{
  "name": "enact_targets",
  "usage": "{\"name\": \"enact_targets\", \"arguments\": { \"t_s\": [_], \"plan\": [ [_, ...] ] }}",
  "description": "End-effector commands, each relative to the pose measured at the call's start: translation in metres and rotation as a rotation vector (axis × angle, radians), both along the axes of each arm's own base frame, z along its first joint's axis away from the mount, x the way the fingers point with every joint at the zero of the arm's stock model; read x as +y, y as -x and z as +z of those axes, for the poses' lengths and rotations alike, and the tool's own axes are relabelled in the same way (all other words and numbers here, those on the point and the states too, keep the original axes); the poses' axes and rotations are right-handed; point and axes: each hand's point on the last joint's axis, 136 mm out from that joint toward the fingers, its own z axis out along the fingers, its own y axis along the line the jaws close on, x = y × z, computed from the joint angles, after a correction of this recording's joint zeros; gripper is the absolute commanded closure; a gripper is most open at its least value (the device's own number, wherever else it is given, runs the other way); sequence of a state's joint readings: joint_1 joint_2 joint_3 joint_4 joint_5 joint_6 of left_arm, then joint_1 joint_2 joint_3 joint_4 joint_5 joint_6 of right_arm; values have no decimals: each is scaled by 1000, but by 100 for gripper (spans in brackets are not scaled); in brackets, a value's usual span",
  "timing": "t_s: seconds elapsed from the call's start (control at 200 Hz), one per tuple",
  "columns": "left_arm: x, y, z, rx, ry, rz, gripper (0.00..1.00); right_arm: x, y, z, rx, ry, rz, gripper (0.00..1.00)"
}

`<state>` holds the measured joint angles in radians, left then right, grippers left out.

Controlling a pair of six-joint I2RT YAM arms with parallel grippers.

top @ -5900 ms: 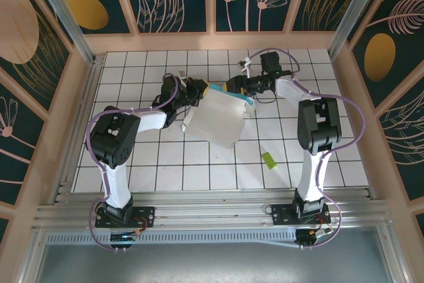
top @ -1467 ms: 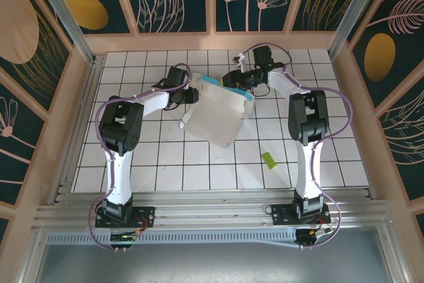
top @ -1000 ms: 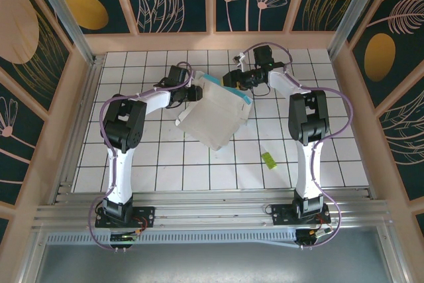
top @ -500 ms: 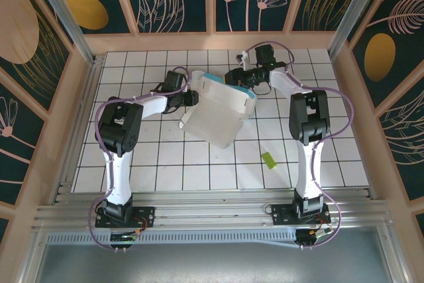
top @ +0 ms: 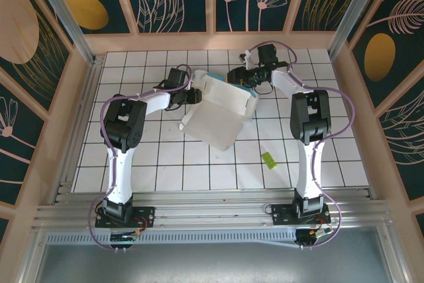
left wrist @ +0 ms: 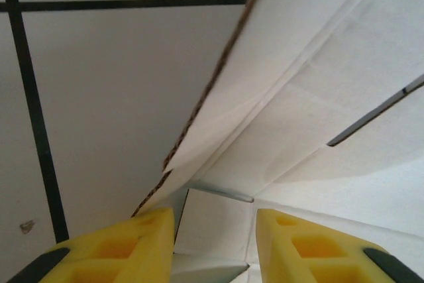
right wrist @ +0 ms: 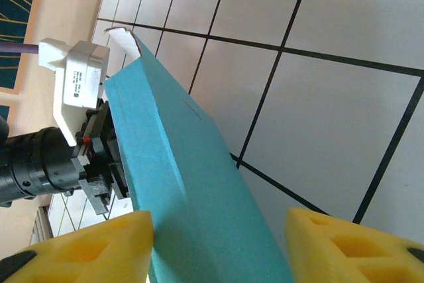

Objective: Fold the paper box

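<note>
On the tiled surface [top: 132, 164], left hand [left wrist: 215, 236] is at the left side and right hand [right wrist: 218, 243] straddles the far edge of the light, crease-prone paper box [top: 218, 114]; whether either grips cannot be told.

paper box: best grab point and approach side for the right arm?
Grip the paper box on its raised far wall, turquoise outside, with the jaws straddling the thin top edge, coming from the far right. That wall stands up off the table; the white sheet below looks flat, leaving little to pinch.

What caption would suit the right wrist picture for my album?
Right gripper open astride the paper box's turquoise wall, white tiled table beyond.
</note>
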<state>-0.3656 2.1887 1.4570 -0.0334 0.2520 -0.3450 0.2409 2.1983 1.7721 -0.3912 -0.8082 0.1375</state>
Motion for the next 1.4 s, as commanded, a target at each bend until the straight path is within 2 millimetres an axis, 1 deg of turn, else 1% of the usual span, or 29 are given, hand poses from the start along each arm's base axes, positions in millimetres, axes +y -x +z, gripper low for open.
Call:
{"name": "enact_targets", "arguments": {
  "t_s": [0.0,0.185,0.26,0.365,0.415,0.556,0.656,0.741,0.886,1.096,1.276,1.396],
  "plan": [
    [9,2,-8,30,-27,25,62,0,-5,1,-5,2,-10,44],
    [9,6,-16,54,-38,11,61,1,-5,1,-4,-2,-10,44],
    [6,7,-14,54,-20,-3,64,2,-5,1,-3,-3,-9,45],
    [-4,9,-5,46,31,-33,75,2,-5,-1,-2,3,-12,45],
    [-8,8,2,34,54,-45,78,3,-4,-1,-3,4,-10,45],
    [-12,6,16,2,82,-61,79,3,-2,1,-5,4,-7,45],
    [-15,6,21,-9,93,-78,80,5,1,2,-12,6,3,45],
    [-22,8,23,-9,123,-110,80,7,3,1,-18,11,10,46],
    [-29,15,13,31,160,-142,80,8,5,-3,-15,18,11,46],
    [-35,24,10,52,207,-165,76,8,5,-5,-15,24,11,46],
    [-43,33,-2,81,222,-177,75,10,5,-5,-16,23,13,46],
    [-48,36,-6,86,224,-176,75,9,7,-5,-15,23,14,46]
  ]
}}
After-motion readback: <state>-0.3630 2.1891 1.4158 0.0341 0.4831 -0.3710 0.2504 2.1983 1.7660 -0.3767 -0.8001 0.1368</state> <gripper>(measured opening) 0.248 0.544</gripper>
